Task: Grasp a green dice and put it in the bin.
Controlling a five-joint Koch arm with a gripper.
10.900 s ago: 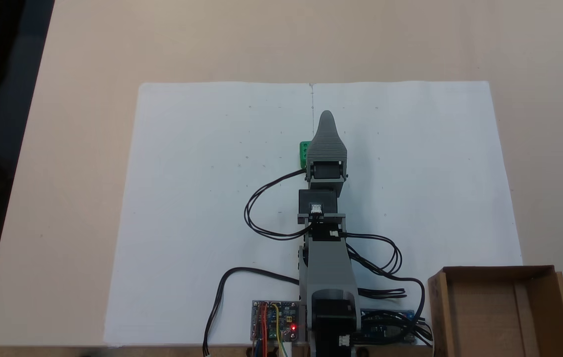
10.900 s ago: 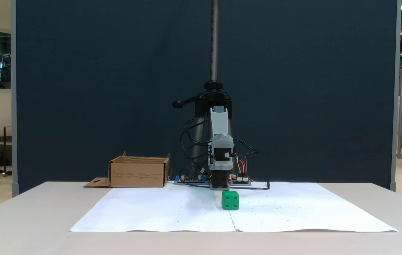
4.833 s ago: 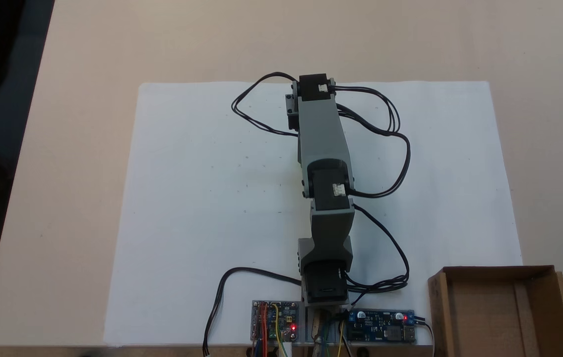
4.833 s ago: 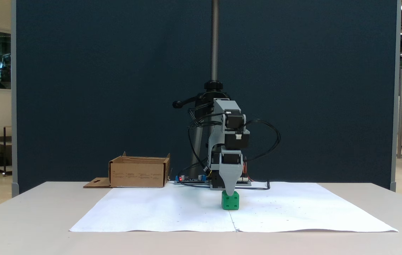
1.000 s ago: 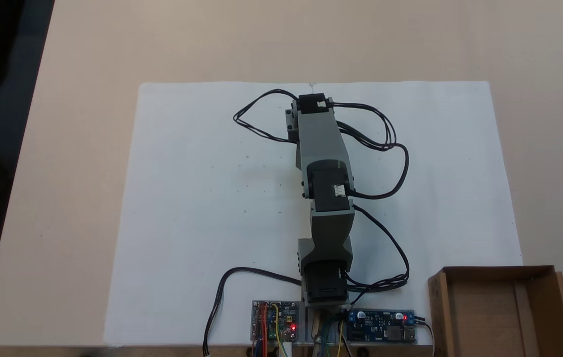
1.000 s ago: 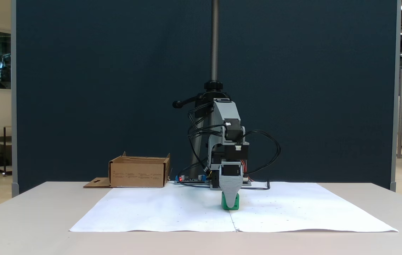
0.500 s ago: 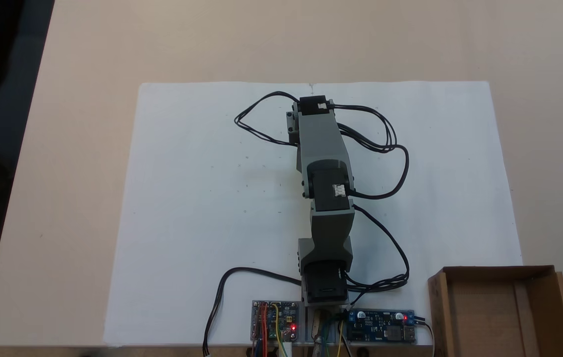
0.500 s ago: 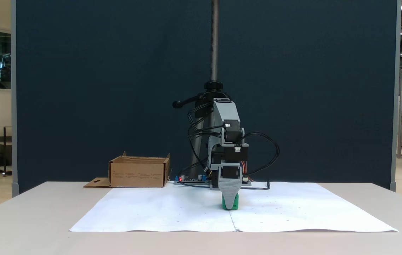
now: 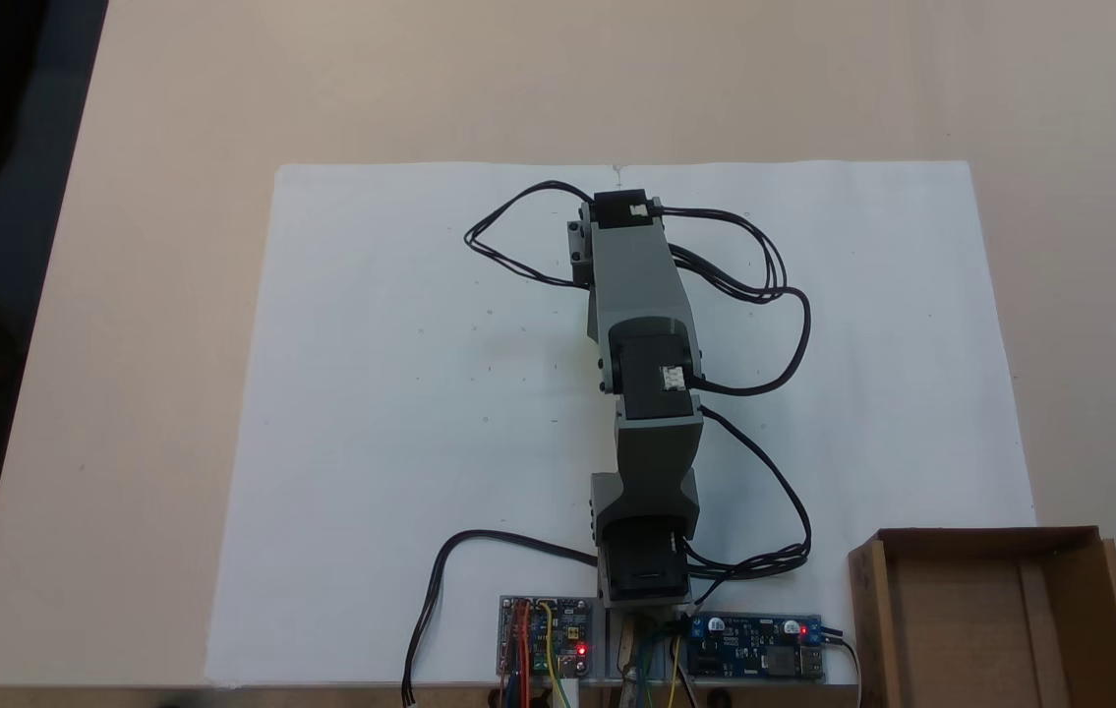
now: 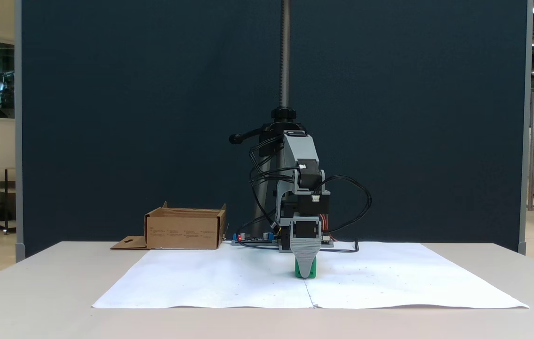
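Well, from where I stand facing the table, everything arranges itself around the large white paper sheet point(image 10: 201, 282) spread over the pale tabletop point(image 10: 36, 282). Off the sheet's far left corner sits the bin point(image 10: 184, 231), a shallow brown cardboard box with low walls, its flat flap with the hang-hole cutout point(image 10: 128, 243) lying on the table to the left of it. Seen from above in a fixed view, the same box point(image 9: 980, 537) lies just past the sheet's lower right corner and nothing is inside it.

Along the sheet's back edge, near its middle, two small circuit boards point(image 9: 546, 649) flank the base of the grey and black hobby arm point(image 10: 302, 188), which reaches out over the sheet's centre with loops of black cable point(image 9: 774, 295) hanging off it. The arm folds over and points its grey claw point(image 10: 305, 269) straight down at the paper.

Right there, on the sheet's middle by the centre crease, sits the small bright green dice point(image 10: 313, 272), with the near jaw hanging directly in front of it. The other jaw is hidden behind, so I cannot tell whether the claw is spread or pinching the cube.
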